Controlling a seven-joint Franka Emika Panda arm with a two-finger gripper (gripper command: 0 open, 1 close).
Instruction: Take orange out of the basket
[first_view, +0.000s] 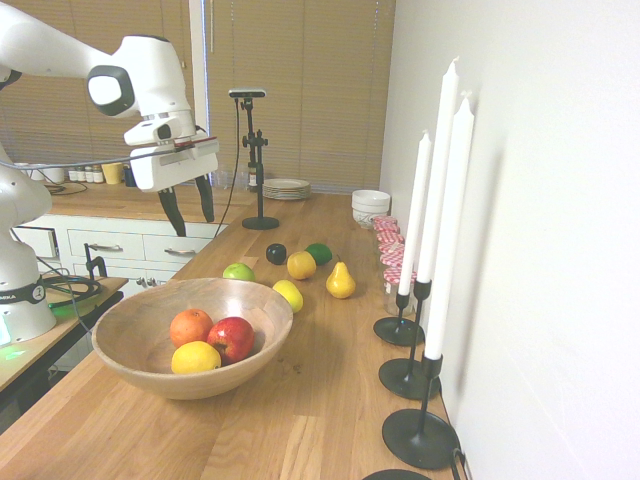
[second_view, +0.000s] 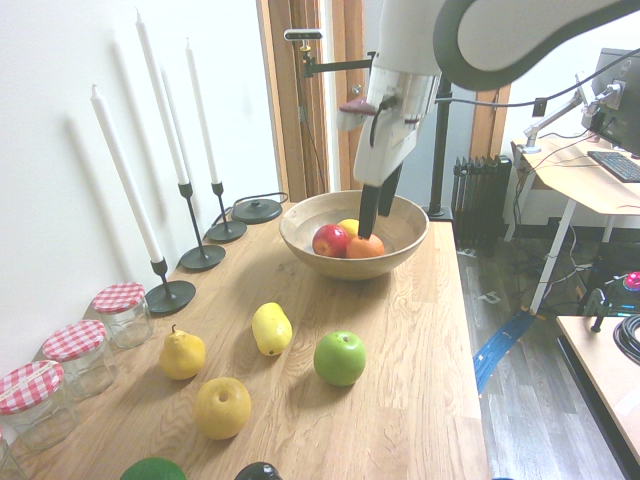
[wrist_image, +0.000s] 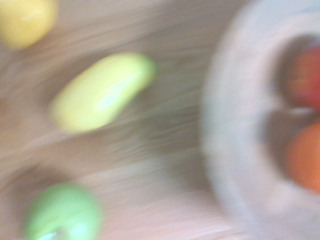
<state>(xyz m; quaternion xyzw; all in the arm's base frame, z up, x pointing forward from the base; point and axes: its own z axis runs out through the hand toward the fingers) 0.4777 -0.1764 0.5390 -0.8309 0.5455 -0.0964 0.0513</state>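
The orange (first_view: 190, 328) is held in the basket (first_view: 133, 368). The gripper (first_view: 190, 212) is shown wide open, empty.

Kitchen; drawers (first_view: 115, 244); stacked plates (first_view: 287, 185)
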